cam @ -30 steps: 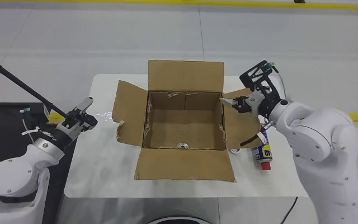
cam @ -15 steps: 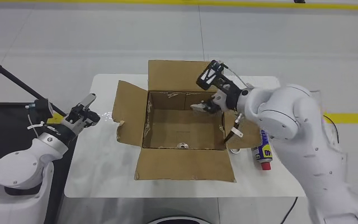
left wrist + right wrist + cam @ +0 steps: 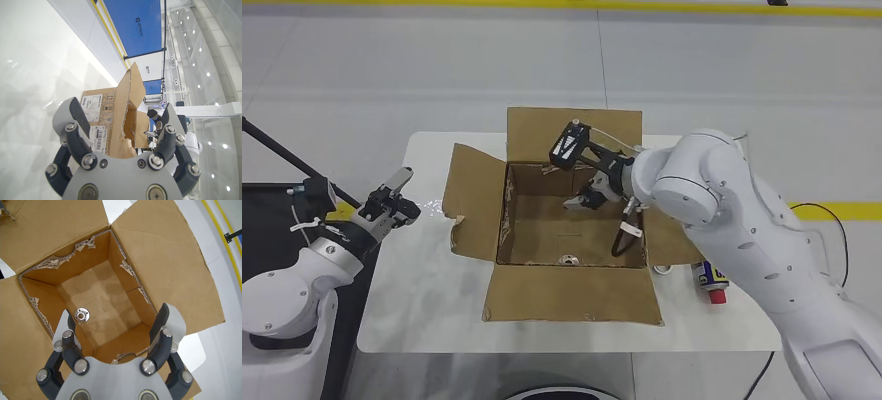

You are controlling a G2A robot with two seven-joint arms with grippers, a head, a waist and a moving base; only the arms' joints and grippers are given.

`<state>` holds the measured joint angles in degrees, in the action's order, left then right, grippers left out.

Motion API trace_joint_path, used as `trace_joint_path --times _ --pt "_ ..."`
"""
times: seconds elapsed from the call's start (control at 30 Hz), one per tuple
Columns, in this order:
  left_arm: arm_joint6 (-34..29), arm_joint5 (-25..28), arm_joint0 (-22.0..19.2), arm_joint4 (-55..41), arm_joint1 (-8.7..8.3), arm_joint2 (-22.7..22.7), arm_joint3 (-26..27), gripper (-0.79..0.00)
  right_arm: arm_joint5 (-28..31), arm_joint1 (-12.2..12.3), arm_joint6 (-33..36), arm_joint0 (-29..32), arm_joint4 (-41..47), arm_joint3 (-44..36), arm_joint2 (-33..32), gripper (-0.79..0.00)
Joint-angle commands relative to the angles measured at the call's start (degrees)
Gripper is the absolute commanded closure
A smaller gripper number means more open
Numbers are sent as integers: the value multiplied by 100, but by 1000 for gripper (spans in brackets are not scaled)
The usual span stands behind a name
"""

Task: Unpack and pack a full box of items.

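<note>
The open cardboard box [image 3: 572,135] stands mid-table with all its flaps folded out. A small round metal flange [image 3: 567,260] lies on its floor near the front wall, also clear in the right wrist view [image 3: 81,315]. My right gripper [image 3: 582,197] hangs open above the box's opening, near the back right, with nothing between its fingers [image 3: 115,313]. My left gripper [image 3: 397,198] is open and holds nothing at the table's left edge, apart from the box; its wrist view [image 3: 122,106] looks at the box's labelled side [image 3: 113,98].
A spray can [image 3: 710,280] lies on the white table [image 3: 422,300] just right of the box's right flap, with a small white item [image 3: 663,268] beside it. The box's inner rim [image 3: 56,260] is torn and ragged. A dark pole [image 3: 287,155] crosses the far left.
My right arm has swung left, from beyond the right flap to above the box's opening. The left gripper has hardly moved.
</note>
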<state>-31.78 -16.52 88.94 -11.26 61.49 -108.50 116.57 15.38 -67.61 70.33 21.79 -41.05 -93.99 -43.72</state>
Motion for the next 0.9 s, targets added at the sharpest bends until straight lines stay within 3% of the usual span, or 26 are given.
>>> trace_joint_path --times 0.0,0.33,0.67,0.87 --pt "0 0 0 0 0 0 0 -785 0 0 0 0 1 0 1 -785" --pt "5 249 287 -13 4 -109 252 -785 16 -175 -201 172 50 145 616 -785" --pt "-20 476 737 -220 23 -413 525 -785 -1013 -667 176 -110 -146 779 1574 -785" --pt "-45 538 951 -322 34 -574 624 -785 -1137 -968 358 -249 -15 1211 1945 -785"
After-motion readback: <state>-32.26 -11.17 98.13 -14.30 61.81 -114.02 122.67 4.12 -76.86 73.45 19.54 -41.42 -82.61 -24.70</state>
